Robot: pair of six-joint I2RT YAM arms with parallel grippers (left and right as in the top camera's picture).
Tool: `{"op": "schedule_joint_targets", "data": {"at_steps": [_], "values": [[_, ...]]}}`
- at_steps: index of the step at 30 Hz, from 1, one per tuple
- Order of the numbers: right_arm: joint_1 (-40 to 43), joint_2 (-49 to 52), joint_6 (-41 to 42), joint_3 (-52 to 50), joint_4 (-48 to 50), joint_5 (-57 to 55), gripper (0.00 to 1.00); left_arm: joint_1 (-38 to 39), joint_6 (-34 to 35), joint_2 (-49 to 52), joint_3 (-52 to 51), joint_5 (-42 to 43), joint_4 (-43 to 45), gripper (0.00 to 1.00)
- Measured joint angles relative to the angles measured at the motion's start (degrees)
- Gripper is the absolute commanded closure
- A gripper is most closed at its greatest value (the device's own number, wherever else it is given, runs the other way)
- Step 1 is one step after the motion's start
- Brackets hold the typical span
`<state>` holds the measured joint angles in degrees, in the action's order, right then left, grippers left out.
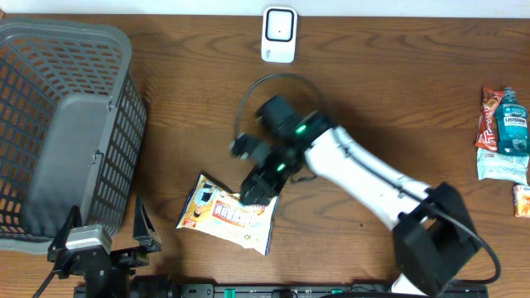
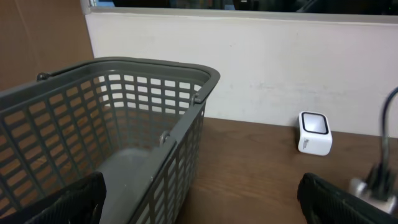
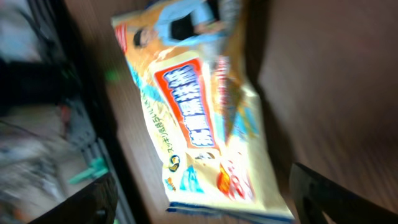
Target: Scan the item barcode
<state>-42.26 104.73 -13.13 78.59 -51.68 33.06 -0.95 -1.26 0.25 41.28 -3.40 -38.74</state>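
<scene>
Yellow snack packet [image 1: 228,213] lay flat on the near table [image 1: 373,99], well apart from the far scanner [image 1: 279,35], beneath wide right fingers [image 3: 336,196] that might pinch only slippery film and drop it; left fingers [image 2: 74,202] gaped too.

Gray basket [image 1: 124,132]: one
White scanner [image 1: 279,35]: one
Snack bag [image 1: 228,213]: one
Blue bottle [image 1: 512,124]: one
Small packs [image 1: 490,112] by the bottle: maybe three

Overhead looks straight down; left wrist looks level across the grey mesh basket [image 2: 149,65]; right wrist sits close over the yellow snack packet [image 3: 199,124].
</scene>
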Motion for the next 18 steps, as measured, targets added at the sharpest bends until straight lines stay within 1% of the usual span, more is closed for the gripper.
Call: {"op": "schedule_joint_targets", "data": {"at_steps": [2,5,8,12,18], "values": [[-4.1,0.2,-1.5,-0.2,1.3,-3.2,0.06,0.0,0.0,0.0,0.0,0.0,0.0,0.02],[-9.2,0.2,-3.5,-1.5,4.9,-6.5,0.01,0.0,0.0,0.0,0.0,0.0,0.0,0.02],[-12.5,0.2,-4.5,-3.8,8.6,-10.7,0.01,0.0,0.0,0.0,0.0,0.0,0.0,0.02],[-13.3,0.3,-4.2,-5.5,12.7,-14.5,0.01,0.0,0.0,0.0,0.0,0.0,0.0,0.02],[-14.6,0.3,-3.3,-5.5,13.1,-18.2,0.01,0.0,0.0,0.0,0.0,0.0,0.0,0.02]]}}
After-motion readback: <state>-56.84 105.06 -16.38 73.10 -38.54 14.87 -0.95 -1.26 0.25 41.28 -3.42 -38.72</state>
